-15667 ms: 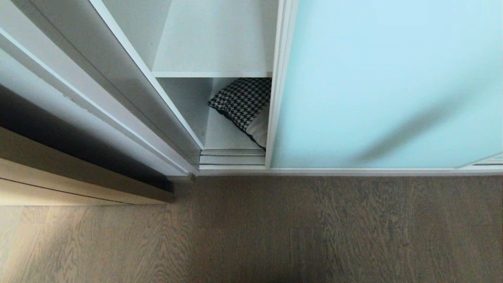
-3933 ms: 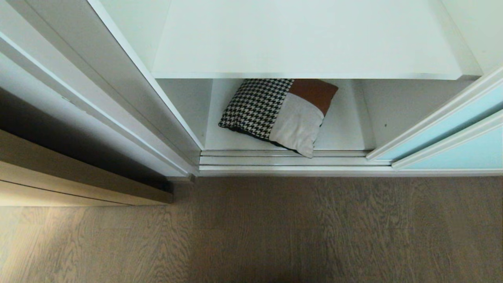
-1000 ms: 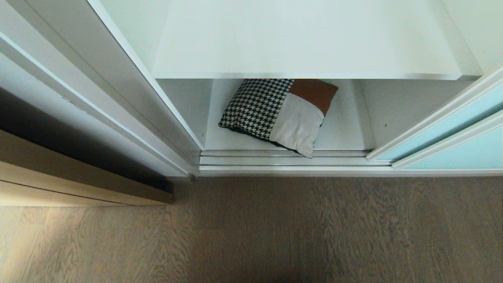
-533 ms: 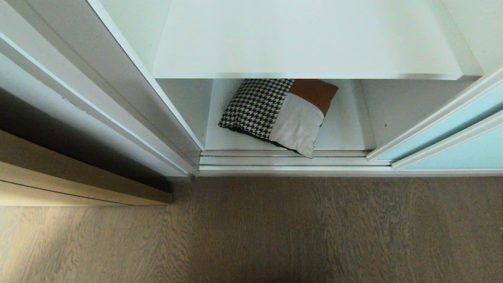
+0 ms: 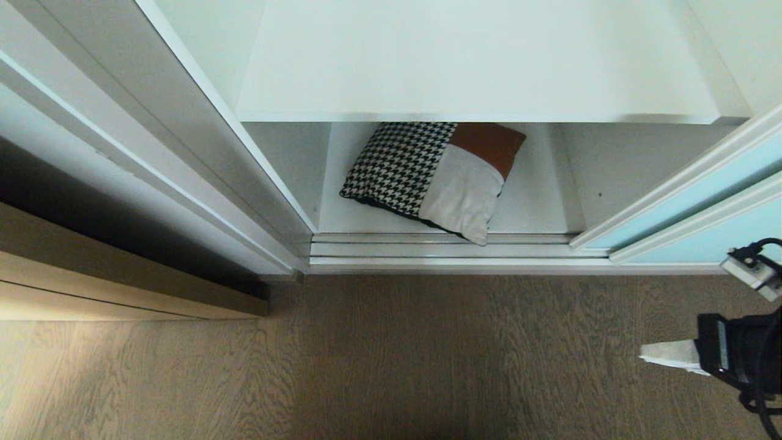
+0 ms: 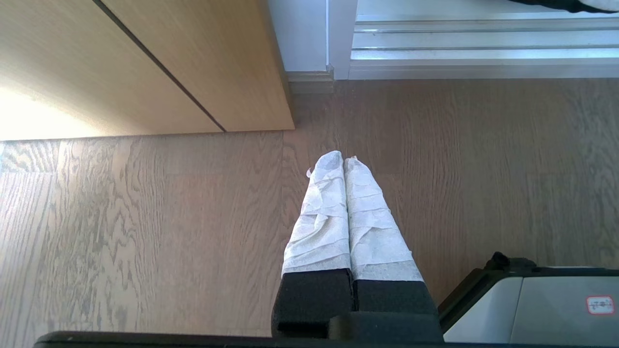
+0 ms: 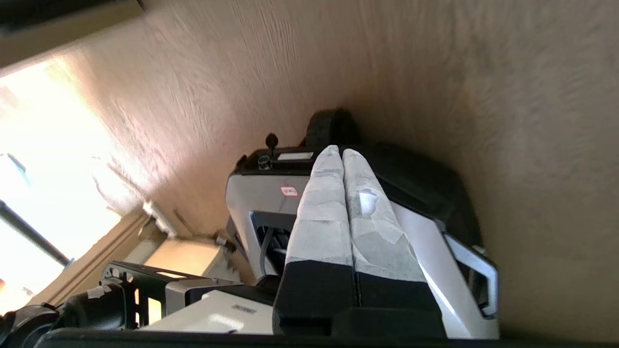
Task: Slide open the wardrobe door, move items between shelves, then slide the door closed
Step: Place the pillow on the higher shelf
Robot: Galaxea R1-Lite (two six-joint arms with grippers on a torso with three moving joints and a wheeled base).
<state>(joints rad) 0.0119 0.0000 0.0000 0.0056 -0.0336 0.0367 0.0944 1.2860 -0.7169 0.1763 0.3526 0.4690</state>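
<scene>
Wardrobe open, cushion on lower shelf, both hands empty.
Right hand (image 5: 647,355): lower right of the frame, over the floor (image 5: 391,360), wrapped fingers (image 7: 338,203) pressed together, holding nothing. Left hand (image 6: 344,161): above the floor beside the wood cabinet (image 6: 145,63), fingers together, holding nothing. Door track (image 5: 440,250): mid-frame, at the wardrobe's threshold. Cushion (image 5: 434,177): centre of the frame on the lower shelf (image 5: 531,208), one corner over the track. Sliding door (image 5: 690,201): pushed to the right edge. Upper shelf (image 5: 476,61): top of the frame.
</scene>
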